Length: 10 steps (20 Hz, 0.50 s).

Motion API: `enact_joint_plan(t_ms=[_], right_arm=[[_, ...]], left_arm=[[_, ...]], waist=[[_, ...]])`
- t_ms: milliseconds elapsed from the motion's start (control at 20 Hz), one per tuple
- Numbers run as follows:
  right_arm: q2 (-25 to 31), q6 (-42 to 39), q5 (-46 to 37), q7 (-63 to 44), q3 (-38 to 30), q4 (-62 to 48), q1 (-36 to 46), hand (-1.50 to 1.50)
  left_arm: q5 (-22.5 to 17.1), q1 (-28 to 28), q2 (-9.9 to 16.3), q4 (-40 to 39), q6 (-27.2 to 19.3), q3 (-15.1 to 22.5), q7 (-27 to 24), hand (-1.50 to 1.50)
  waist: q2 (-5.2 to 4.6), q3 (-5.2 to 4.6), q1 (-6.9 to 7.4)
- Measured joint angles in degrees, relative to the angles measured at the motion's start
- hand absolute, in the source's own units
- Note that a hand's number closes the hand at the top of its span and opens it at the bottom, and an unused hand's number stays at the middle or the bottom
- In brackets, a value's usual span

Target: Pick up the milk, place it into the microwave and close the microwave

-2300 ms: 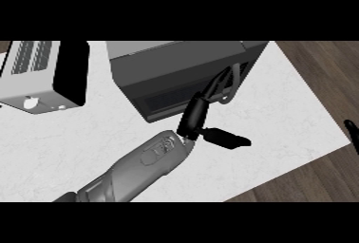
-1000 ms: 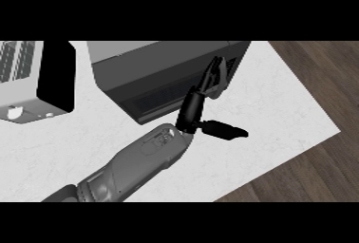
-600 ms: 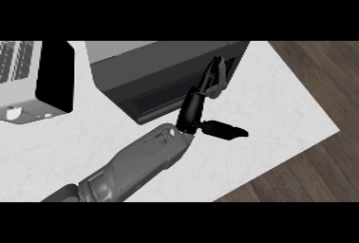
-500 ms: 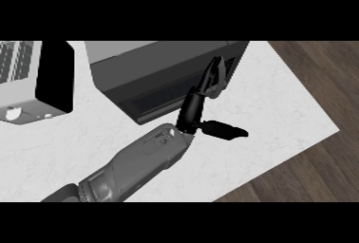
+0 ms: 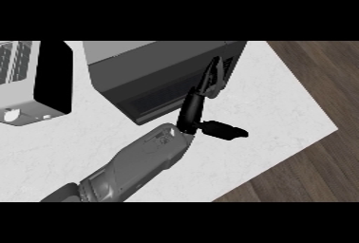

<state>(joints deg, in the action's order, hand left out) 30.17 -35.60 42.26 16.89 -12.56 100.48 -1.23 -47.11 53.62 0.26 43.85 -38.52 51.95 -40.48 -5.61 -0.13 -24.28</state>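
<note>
The microwave (image 5: 157,64) is a dark grey box at the back of the white counter, and its dark front door (image 5: 151,97) looks closed. My left hand (image 5: 191,113) reaches in from the lower left. Its straight fingers (image 5: 210,80) lie against the right end of the door, and the thumb (image 5: 226,131) sticks out to the right over the counter. The hand is open and holds nothing. No milk shows anywhere. My right hand is out of view.
A light grey appliance (image 5: 17,71) with a black side panel (image 5: 52,76) stands at the left, beside the microwave. The white counter (image 5: 273,118) ends at an angled edge on the right, with wooden floor (image 5: 322,161) beyond it.
Since 2.3 s ago the microwave and hand have drifted slightly left and up in the view, and a dark shape at the right edge is gone. Over the last second nothing visibly moved.
</note>
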Motion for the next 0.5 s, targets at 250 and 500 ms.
enact_joint_plan(t_ms=[250, 500], right_arm=[[0.3, -0.3, 1.3, -0.5, 0.2, 0.1, 0.4, -1.5], [1.0, -0.1, 2.3, -1.4, 0.1, 0.1, 0.8, -1.5]], left_arm=[[-1.5, 0.1, -0.1, -0.1, 0.2, 0.2, -0.8, 1.5], [-1.5, 0.1, 2.1, -0.7, 0.6, 1.0, -1.2, -1.5]], waist=[[0.0, 0.01, -0.2], [0.48, 0.24, 0.64]])
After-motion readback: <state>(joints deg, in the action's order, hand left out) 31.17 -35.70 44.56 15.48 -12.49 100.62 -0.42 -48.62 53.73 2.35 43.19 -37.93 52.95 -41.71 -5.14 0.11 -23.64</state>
